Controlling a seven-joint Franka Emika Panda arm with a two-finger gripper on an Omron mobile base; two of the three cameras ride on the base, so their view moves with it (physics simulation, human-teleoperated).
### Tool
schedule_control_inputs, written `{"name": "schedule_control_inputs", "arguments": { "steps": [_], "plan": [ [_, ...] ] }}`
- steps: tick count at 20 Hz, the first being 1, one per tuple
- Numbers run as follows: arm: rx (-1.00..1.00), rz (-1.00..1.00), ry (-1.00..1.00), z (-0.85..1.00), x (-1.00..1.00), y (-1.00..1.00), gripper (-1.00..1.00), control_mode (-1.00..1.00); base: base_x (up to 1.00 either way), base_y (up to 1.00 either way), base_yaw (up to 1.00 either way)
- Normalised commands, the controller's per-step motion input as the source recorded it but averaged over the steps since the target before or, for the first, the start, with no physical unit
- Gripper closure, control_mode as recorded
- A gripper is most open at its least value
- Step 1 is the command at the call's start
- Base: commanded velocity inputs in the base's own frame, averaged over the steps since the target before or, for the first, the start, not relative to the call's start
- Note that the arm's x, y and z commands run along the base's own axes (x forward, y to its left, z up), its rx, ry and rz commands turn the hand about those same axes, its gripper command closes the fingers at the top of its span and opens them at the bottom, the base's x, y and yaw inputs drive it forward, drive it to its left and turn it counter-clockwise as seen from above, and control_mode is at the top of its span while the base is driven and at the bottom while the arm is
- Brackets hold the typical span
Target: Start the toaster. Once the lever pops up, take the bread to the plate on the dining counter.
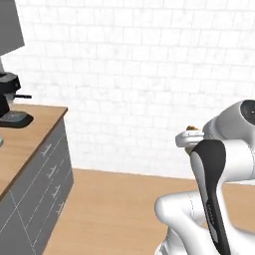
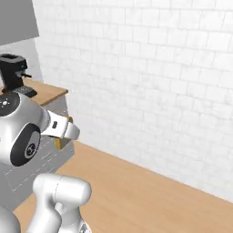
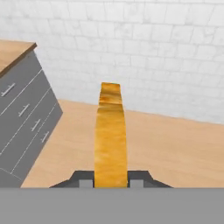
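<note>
I am facing a white brick wall [image 3: 166, 48] with a broad stretch of bare wooden floor [image 3: 175, 148] lying open in front of me. To my left, a light-wood counter [image 1: 27, 134] is ending in a squared corner, with grey drawer fronts [image 3: 26, 118] running down its side, and the floor beside that corner is free. A black coffee machine [image 2: 12, 73] is standing on the counter top, well apart from my arm. My gripper [image 3: 111, 181] is pinching the bread [image 3: 110, 140] between its fingertips [image 3: 85, 183], which are pressing against both flat faces of the slice. In the hand view the slice is standing on edge and showing its browned crust straight toward the camera. In the right base view the bread is peeking out just beneath my wrist, held above the floor and near the counter's end.
</note>
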Motion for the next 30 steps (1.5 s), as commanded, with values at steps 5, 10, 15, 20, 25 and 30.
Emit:
{"name": "schedule_control_inputs", "arguments": {
  "steps": [5, 10, 15, 20, 25, 30],
  "plan": [
    [0.00, 0.00, 0.00, 0.00, 0.00, 0.00, 1.00, 1.00, 0.61, 0.45, -0.71],
    [0.00, 0.00, 0.00, 0.00, 0.00, 0.00, 1.00, 1.00, 0.86, 0.70, -0.61],
    [0.00, 0.00, 0.00, 0.00, 0.00, 0.00, 1.00, 1.00, 0.89, 0.74, -0.60],
    [0.00, 0.00, 0.00, 0.00, 0.00, 0.00, 1.00, 1.00, 0.74, 0.59, -0.63],
    [0.00, 0.00, 0.00, 0.00, 0.00, 0.00, 1.00, 1.00, 0.38, 0.26, -0.75],
    [0.00, 0.00, 0.00, 0.00, 0.00, 0.00, 1.00, 1.00, 0.40, 0.22, -0.75]
  ]
}}
